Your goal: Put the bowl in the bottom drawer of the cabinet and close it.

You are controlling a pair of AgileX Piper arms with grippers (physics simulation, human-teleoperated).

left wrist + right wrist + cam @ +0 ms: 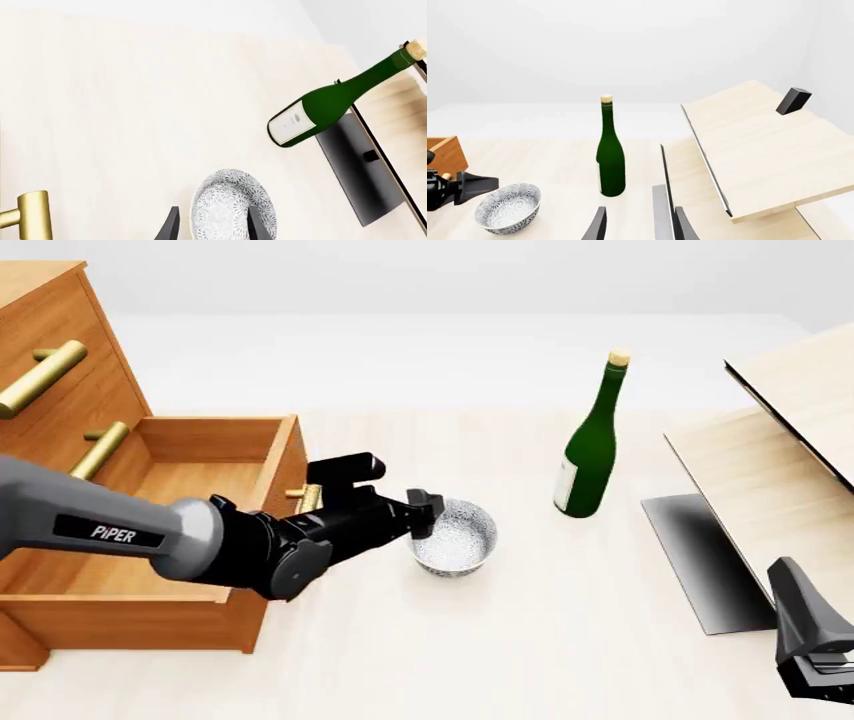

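The speckled white bowl [458, 538] stands upright on the table just right of the cabinet [60, 335]. The bottom drawer [200, 502] is pulled out, its inside bare, and its brass handle [307, 498] faces the bowl. My left gripper [424, 515] is open at the bowl's left rim. In the left wrist view the bowl [230, 207] lies between the spread fingers of the left gripper [213, 226]: one finger overlaps the bowl, and a gap separates the other from its wall. My right gripper [801, 610] is open with nothing in it at the near right, far from the bowl [508, 207].
A tall green bottle [587, 455] stands upright right of the bowl and farther back. A pale wood board [781, 475] leans on a black stand at the right. The two upper drawers are shut, their brass handles [40, 380] sticking out above the open one.
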